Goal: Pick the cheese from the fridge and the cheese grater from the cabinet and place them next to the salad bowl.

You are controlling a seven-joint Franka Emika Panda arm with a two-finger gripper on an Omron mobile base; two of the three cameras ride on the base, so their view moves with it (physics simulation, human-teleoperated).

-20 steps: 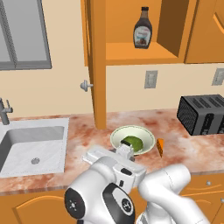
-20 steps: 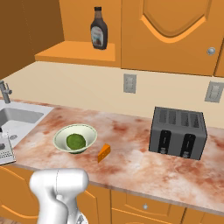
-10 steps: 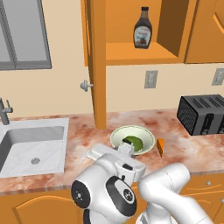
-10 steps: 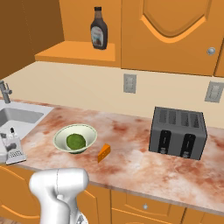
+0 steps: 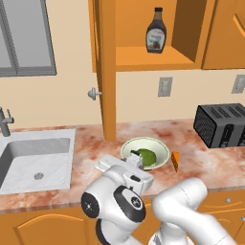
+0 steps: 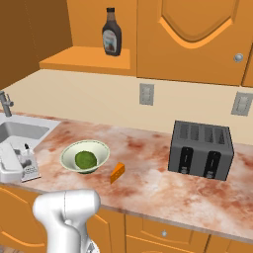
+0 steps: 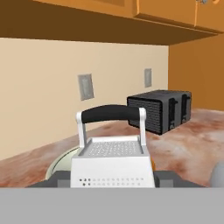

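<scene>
Standing beyond the held cheese grater (image 7: 112,164): salad bowl (image 7: 61,162), toaster (image 7: 161,109).

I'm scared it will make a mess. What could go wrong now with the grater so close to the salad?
The gripper holds the cheese grater low, just left of the salad bowl. Coming in further, it might bump the bowl's rim and tip the greens. The cheese already lies on the bowl's other side, so a shoved bowl could push it away.
</scene>
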